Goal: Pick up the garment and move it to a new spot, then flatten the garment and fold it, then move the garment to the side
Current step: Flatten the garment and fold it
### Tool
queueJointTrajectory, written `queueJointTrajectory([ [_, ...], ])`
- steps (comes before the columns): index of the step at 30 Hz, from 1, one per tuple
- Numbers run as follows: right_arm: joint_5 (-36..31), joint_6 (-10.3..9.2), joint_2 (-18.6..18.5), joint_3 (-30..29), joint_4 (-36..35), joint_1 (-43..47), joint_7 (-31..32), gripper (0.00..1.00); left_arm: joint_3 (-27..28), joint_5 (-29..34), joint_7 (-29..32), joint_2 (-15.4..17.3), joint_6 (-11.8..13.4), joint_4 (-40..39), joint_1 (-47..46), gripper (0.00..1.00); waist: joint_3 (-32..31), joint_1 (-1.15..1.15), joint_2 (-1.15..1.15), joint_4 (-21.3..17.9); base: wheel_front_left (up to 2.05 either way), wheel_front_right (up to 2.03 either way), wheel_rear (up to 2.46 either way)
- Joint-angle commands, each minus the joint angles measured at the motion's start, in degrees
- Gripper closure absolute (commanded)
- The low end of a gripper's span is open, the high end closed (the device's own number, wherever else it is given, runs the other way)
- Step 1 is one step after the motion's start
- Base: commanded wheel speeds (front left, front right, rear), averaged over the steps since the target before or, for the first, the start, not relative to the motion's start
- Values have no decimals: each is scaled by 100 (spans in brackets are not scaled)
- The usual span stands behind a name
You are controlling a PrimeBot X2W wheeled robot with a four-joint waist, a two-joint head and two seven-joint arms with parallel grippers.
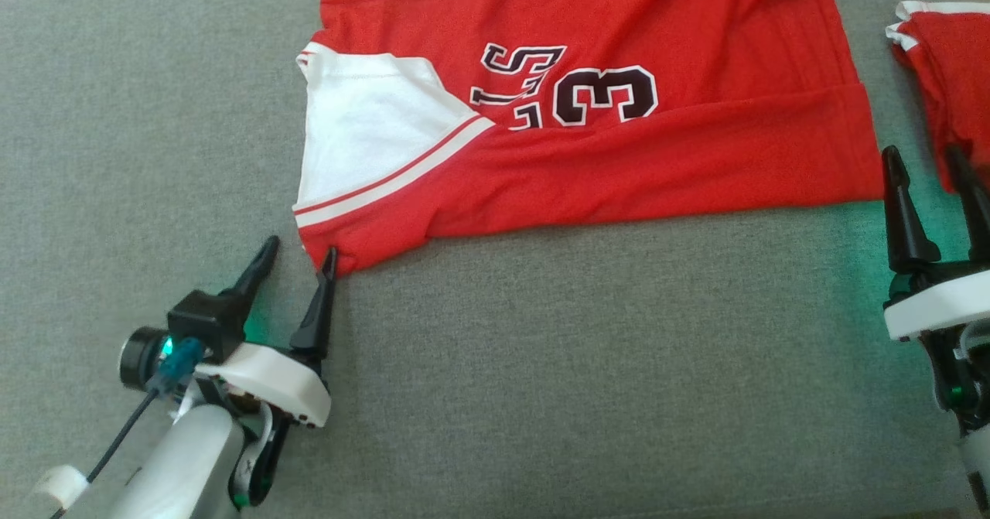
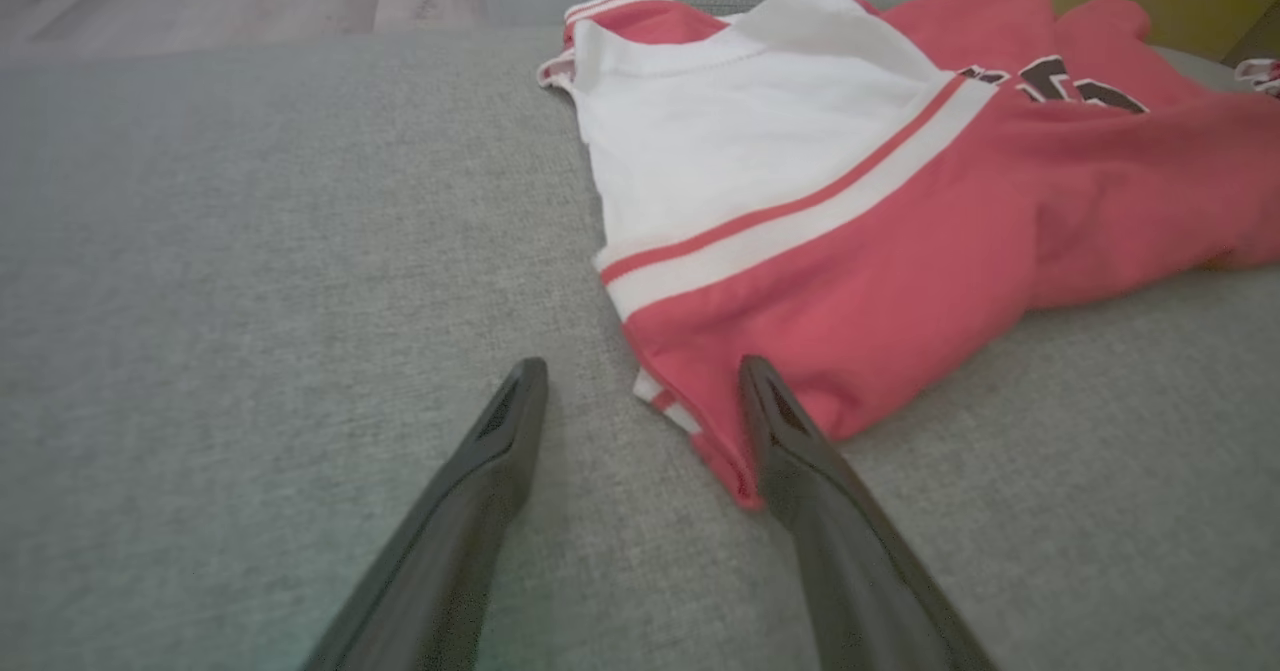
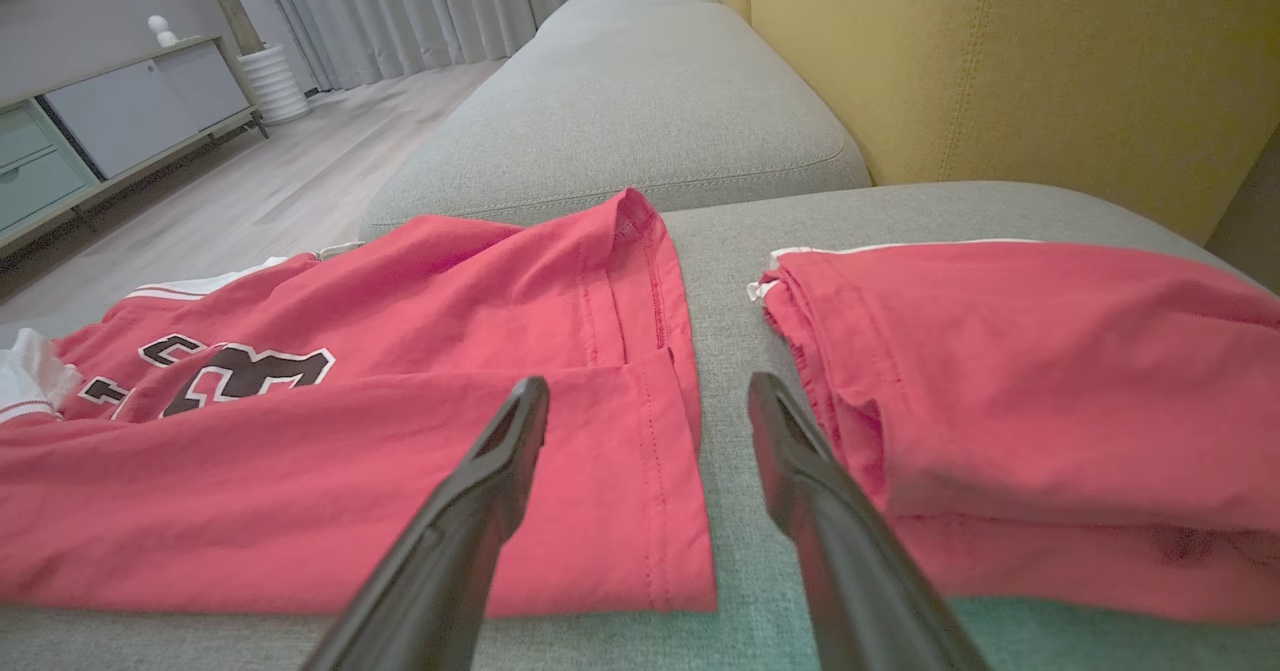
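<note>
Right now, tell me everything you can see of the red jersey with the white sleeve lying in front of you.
The red soft-knit jersey with one white sleeve, red-and-white striped trim and dark white-edged numerals lies mostly flat on the grey fabric cushion. Its near long edge is folded over onto the body, slightly wrinkled. Its near left corner sits at the left gripper, whose jaws are open, not gripping it. A strip of cushion separates its hem from a second folded red garment.

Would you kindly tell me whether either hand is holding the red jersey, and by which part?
Nothing is held. The left hand is open, one finger by the near corner of the jersey; the right hand is open beside its hem.
</note>
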Motion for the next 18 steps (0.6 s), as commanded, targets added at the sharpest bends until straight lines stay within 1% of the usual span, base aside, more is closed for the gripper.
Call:
queueJointTrajectory([
  [1,34,-5,-105,63,-179,-16,-49,0,99,-74,94,101,-41,-165,-25,0,41,0,0,-21,0,0,0],
  [3,36,-5,-110,59,-170,-38,-50,0,19,-88,237,121,-90,-180,1,0,63,0,0,-29,0,0,0],
  [4,37,-5,-111,56,-163,-46,-52,0,-14,-98,312,131,-101,-190,18,3,71,0,0,-29,0,0,0],
  [5,37,-5,-112,54,-154,-51,-52,0,-29,-120,384,134,-96,-205,39,15,76,0,0,-27,0,0,0],
  [7,42,-5,-111,60,-128,-53,-44,0,-74,-122,518,158,-66,-260,86,53,79,0,0,-19,0,0,0],
  [8,56,-5,-106,70,-106,-51,-20,0,-91,-139,583,160,-51,-301,118,58,79,0,0,-12,0,0,0],
  [9,74,-5,-95,78,-80,-47,12,0,-121,-148,660,175,-52,-341,149,82,77,0,0,-3,0,0,0],
  [10,93,-5,-81,78,-42,-42,58,0,-143,-151,717,195,-48,-391,177,100,77,0,0,6,0,0,0],
  [14,131,-5,19,12,203,-35,372,0,-95,-183,692,249,5,-692,243,100,86,0,0,47,0,0,0],
  [18,172,-5,91,3,322,-95,577,0,-72,-53,584,388,32,-951,181,100,126,0,0,119,0,0,0],
])
